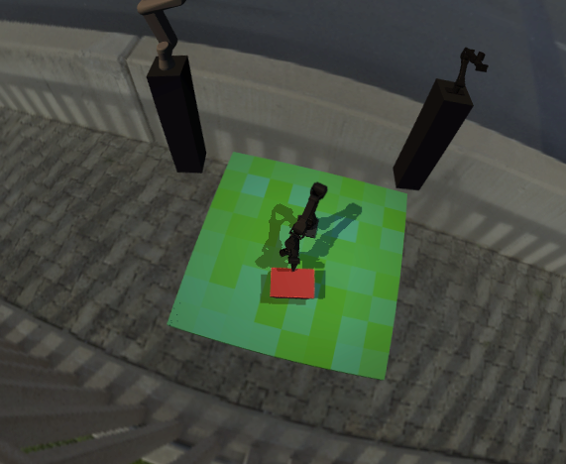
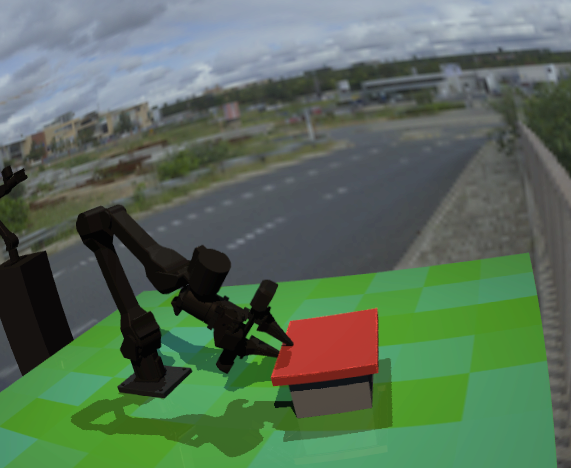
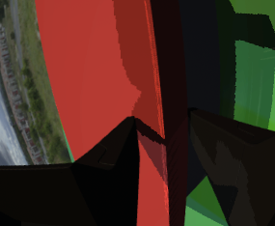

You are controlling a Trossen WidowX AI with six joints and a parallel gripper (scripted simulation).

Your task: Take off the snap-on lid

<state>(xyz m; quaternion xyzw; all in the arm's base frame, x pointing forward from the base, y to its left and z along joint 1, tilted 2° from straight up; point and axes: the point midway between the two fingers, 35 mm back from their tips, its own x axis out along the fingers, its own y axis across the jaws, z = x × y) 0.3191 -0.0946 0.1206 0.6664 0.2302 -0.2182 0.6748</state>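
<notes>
The red lid (image 1: 292, 286) (image 2: 335, 342) (image 3: 83, 58) lies level on top of the storage box (image 2: 333, 401) (image 3: 201, 72), with its rim overhanging the walls. The box has a grey body with a dark band under the lid and stands on the green checkered table (image 1: 220, 311) (image 2: 426, 397). My gripper (image 1: 293, 269) (image 2: 285, 349) (image 3: 160, 120) is shut on the lid's edge on the side facing the arm base. In the wrist view one finger is on the lid's top face and the other is beneath the rim, beside the box wall. The lower fingertip is partly hidden in the exterior view.
Two dark pedestals, one at left (image 1: 177, 117) and one at right (image 1: 432, 137), stand beyond the table's back edge, each bearing another arm. My arm's base (image 2: 154, 381) stands on the table behind the box. Shadows of the arm and box fall on the table.
</notes>
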